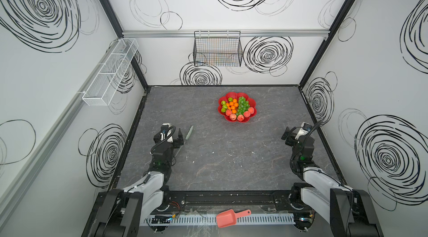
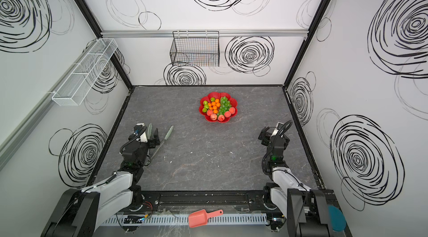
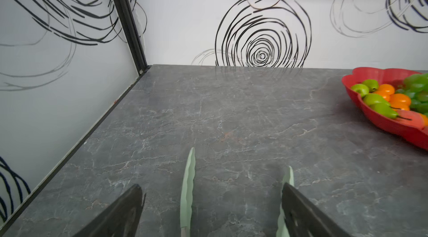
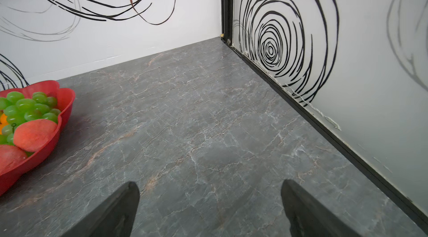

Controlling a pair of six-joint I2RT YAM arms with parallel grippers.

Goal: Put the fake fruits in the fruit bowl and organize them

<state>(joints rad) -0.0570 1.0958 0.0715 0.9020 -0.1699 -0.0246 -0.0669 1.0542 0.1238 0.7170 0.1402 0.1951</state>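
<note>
The red flower-shaped fruit bowl (image 1: 231, 96) (image 2: 214, 94) stands at the back middle of the table. It holds the fake fruits: orange balls (image 1: 232, 106), green grapes (image 1: 243, 105), peaches (image 1: 240, 116) along its near side and pears (image 1: 223, 106) at its left. The wrist views catch its edge (image 3: 370, 72) (image 4: 67, 99). My left gripper (image 1: 172, 132) (image 3: 211, 188) is open at the near left, its fingers astride pale green tongs (image 3: 187, 189) without pinching them. My right gripper (image 1: 289, 135) (image 4: 209, 184) is open and empty at the near right.
The tongs (image 1: 188, 131) lie on the table by the left gripper, tips spread towards the bowl. A salmon-pink scoop (image 1: 228, 218) rests on the front rail. A black wire basket (image 1: 217, 50) hangs on the back wall, a white mesh shelf (image 1: 108, 73) on the left wall.
</note>
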